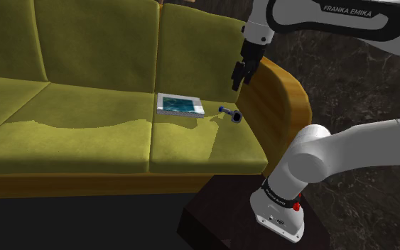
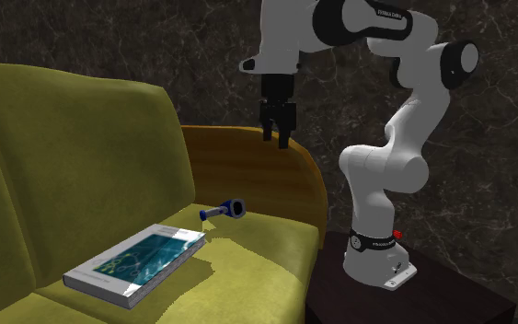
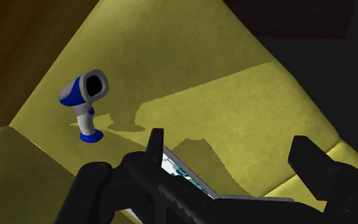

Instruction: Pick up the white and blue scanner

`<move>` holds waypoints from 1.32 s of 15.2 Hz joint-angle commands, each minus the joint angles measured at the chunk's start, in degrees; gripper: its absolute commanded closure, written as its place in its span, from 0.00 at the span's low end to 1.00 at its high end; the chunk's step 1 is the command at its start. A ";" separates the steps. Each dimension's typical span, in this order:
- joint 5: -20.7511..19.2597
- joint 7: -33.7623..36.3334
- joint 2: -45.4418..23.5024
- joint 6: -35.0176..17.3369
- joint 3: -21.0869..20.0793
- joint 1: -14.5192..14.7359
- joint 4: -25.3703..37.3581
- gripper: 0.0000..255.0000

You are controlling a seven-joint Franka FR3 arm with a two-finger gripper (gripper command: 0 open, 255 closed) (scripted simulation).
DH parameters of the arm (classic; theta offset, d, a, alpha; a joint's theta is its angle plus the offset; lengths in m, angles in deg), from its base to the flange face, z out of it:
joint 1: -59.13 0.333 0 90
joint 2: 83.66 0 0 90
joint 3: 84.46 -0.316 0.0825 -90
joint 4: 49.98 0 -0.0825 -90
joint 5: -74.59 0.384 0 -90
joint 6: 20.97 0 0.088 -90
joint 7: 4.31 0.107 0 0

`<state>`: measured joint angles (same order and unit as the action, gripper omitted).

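The white and blue scanner (image 1: pixel 231 113) (image 2: pixel 223 211) lies on the yellow-green sofa seat, close to the wooden armrest. Its dark window and blue-footed handle show in the wrist view (image 3: pixel 85 100). My black gripper (image 1: pixel 241 84) (image 2: pixel 278 138) hangs well above the scanner, in front of the sofa back and beside the armrest. In the wrist view the gripper (image 3: pixel 233 149) has its fingers apart, open and with nothing between them; the scanner lies far off to one side of them.
A white-edged book with a blue-green cover (image 1: pixel 180 104) (image 2: pixel 137 262) (image 3: pixel 184 168) lies flat on the seat beside the scanner. The curved wooden armrest (image 1: pixel 283 92) (image 2: pixel 247 156) rises next to the scanner. The dark stand (image 1: pixel 212 220) sits against the sofa's end.
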<state>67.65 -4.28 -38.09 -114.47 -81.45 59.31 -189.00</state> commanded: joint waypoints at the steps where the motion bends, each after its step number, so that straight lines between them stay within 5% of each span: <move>1: 0.00 0.00 0.00 0.00 0.00 0.00 0.00 0.00; 12: -5.48 -15.85 -14.41 -14.00 13.85 -1.99 -1.48 0.00; 20: -3.89 -28.73 -31.03 -23.68 23.00 -1.74 3.50 0.00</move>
<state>63.33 -31.41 -67.33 -137.41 -59.30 57.48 -186.24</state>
